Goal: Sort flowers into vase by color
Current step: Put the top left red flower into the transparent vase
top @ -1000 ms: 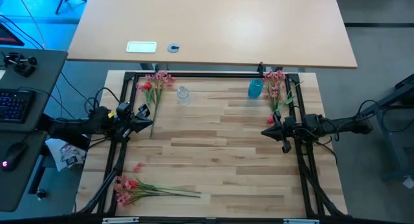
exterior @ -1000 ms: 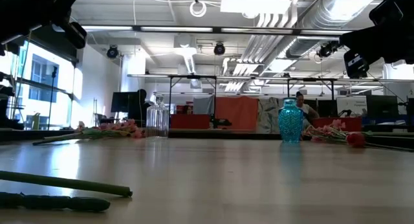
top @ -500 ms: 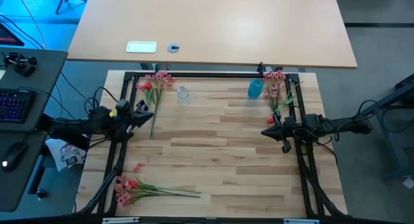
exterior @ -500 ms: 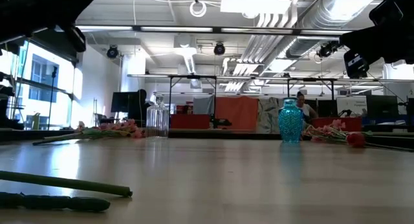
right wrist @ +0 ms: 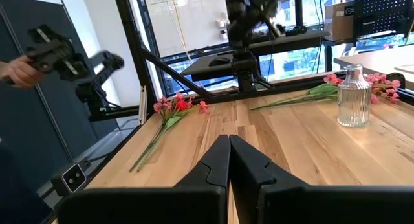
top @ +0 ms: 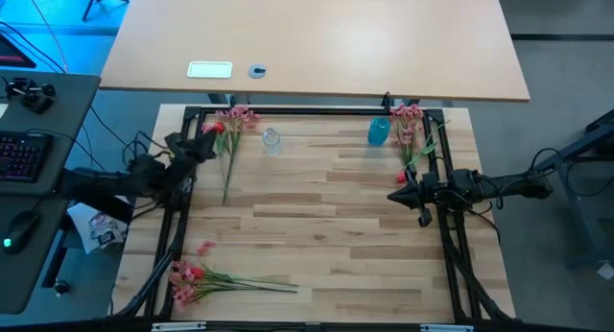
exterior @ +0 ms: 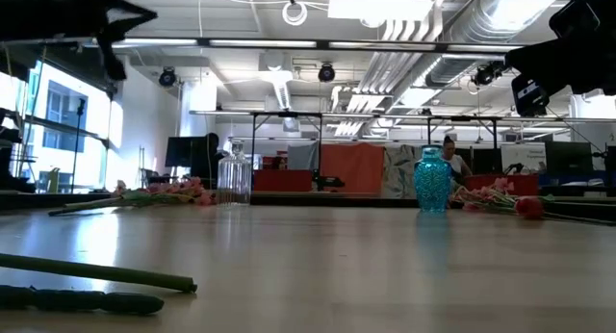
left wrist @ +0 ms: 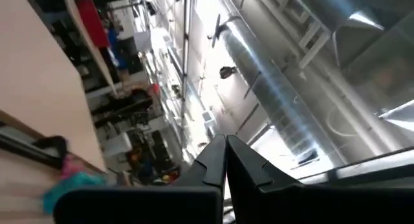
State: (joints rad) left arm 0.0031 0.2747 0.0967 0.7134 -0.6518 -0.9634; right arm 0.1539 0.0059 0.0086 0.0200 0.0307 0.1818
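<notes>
Three bunches of flowers lie flat on the table: one at the far left (top: 230, 123) beside the clear glass vase (top: 271, 140), one at the far right (top: 411, 130) beside the blue vase (top: 378, 130), and one at the near left (top: 192, 274). Each mixes pink sprays with red blooms on green stems. My left gripper (top: 211, 146) is shut and raised at the left edge, just short of the far-left bunch, its fingers (left wrist: 226, 141) tipped up at the ceiling. My right gripper (top: 391, 195) is shut and hovers at the right side, pointing toward the table's left (right wrist: 229, 140).
A black frame (top: 288, 111) runs round the table's edges. The middle of the wooden table (top: 317, 207) holds nothing. In the right wrist view a person's hand (right wrist: 16, 70) holds a dark device beyond the table's left side. A second desk (top: 317, 44) stands beyond the far edge.
My left gripper has swung from beside the far-left bunch's stems toward the far edge and risen, tipping its fingers upward. It has stayed shut. The right arm, flowers and vases have kept still.
</notes>
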